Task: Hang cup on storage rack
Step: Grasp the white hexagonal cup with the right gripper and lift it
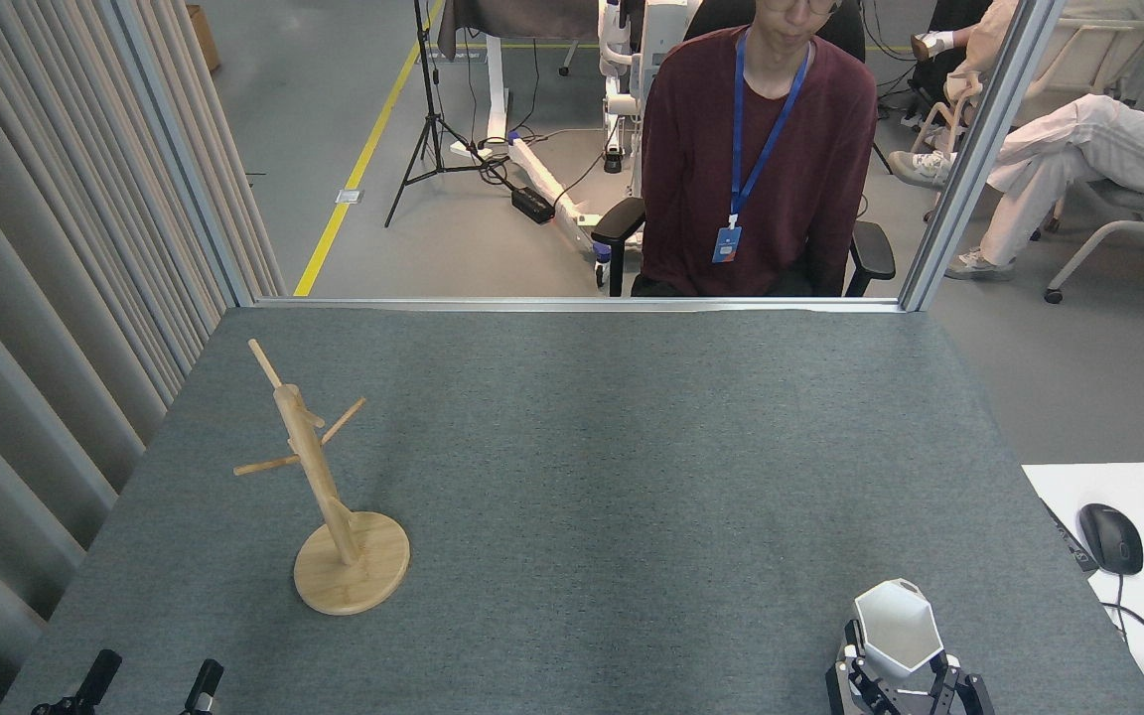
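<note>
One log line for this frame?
right tool: around cup, grip unclear | left tool: open, idle | rack: bare, far left

Black-fingered left gripper (142, 685); right gripper (908, 685) black with white parts.

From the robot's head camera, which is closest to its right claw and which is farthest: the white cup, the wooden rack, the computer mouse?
Counting from the right gripper:
1. The cup, right between its fingers at the near right corner of the table.
2. The computer mouse, off to the right on the white desk.
3. The storage rack, far across on the left side of the table.
</note>
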